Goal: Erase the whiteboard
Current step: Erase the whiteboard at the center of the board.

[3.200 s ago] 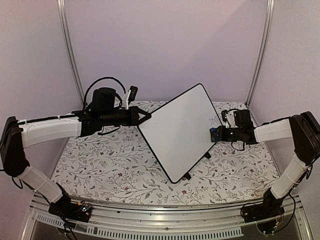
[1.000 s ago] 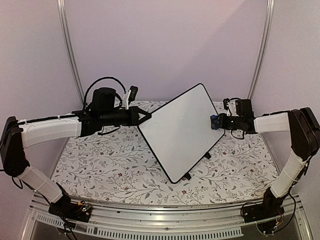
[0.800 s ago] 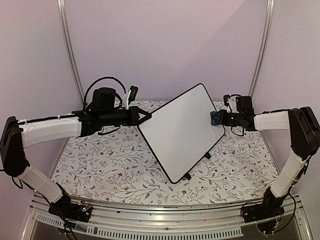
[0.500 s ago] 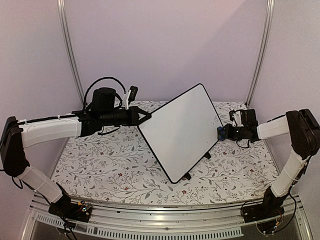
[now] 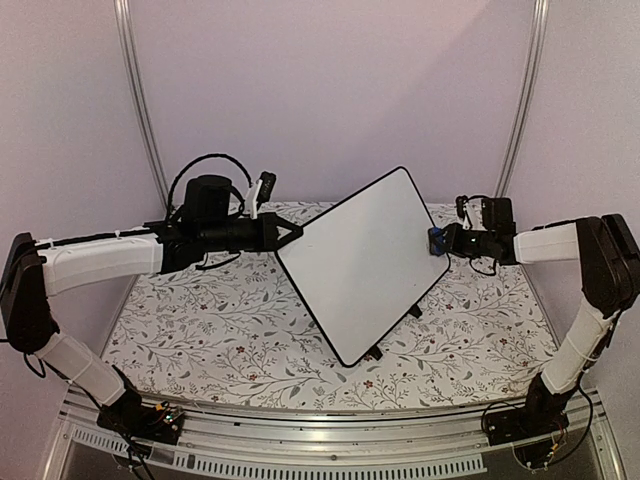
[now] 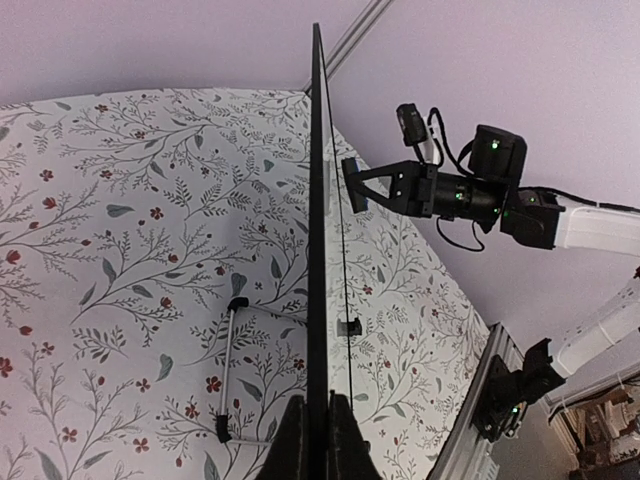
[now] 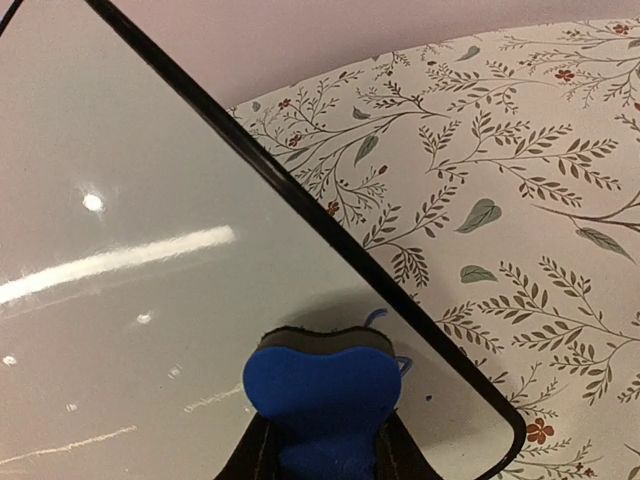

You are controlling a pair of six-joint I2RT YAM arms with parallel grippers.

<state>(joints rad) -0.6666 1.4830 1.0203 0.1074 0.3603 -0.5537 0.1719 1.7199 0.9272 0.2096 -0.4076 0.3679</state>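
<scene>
The right gripper (image 7: 320, 445) is clamped on a blue eraser (image 7: 322, 392), squeezed hard enough that the block bulges between the fingers. It sits at the right corner of the whiteboard (image 5: 360, 262), close inside the black rim; whether it is pressing or just off the surface I cannot tell. The left gripper (image 5: 291, 233) is closed on the board's left edge and holds it tilted up over the middle of the table (image 5: 220, 330), with its near corner low by the cloth. So near the rim, a stroke outward could carry the eraser off the edge or snag it on the rim, and the pinched block might then twist or pop out of the fingers. A push here is also far from the only thin grip on the opposite edge, so the board could pivot or slip in that clamp. Cursive marks that showed at this right corner a few seconds ago are mostly gone, but a few blue marks are still left beside the eraser. Half a second ago the eraser hung off the board to the right, and it has since come back up to the corner.
</scene>
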